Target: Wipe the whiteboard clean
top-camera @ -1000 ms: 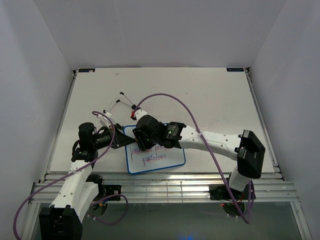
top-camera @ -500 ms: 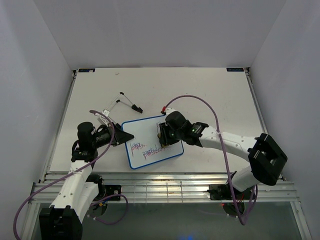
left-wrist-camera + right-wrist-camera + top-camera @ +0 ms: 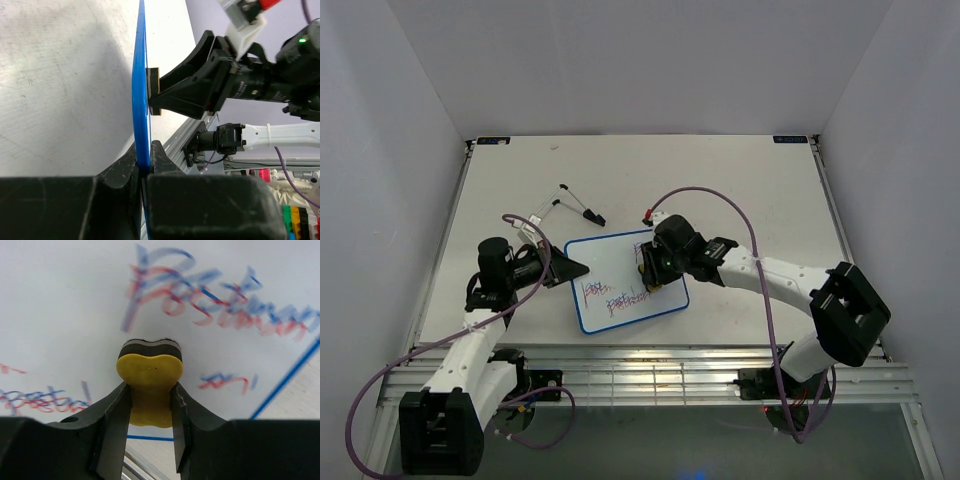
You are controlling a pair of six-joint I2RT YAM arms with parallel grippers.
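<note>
Whiteboard (image 3: 628, 262) is held tilted above the table (image 3: 740, 190) just ahead of the two arm bases, turned a little askew, and we read both holds as serving one wipe. The left gripper (image 3: 143, 152) has its jaws pinched tight on the thin blue frame at the board's left edge. We take that as an anchor, so the light board cannot slide or spin when something rubs across it. The right gripper (image 3: 150, 407) is partly closed on a small yellow eraser (image 3: 150, 371), its fingers (image 3: 117, 412) squeezing the yellow block at its waist. This leaves the dark felt face free and pressed down on the white surface. In the overhead view the eraser rests near the board's right side, at the upper rim of the red and blue writing (image 3: 612, 298) that fills the near half, while the far half looks bare except at its right, by the right gripper. We judge the job roughly half done. Holding the eraser upright and low keeps the felt flat against the board, and that contact is what lifts the ink. The clamp on the opposite edge gives the stroke something to push against.
</note>
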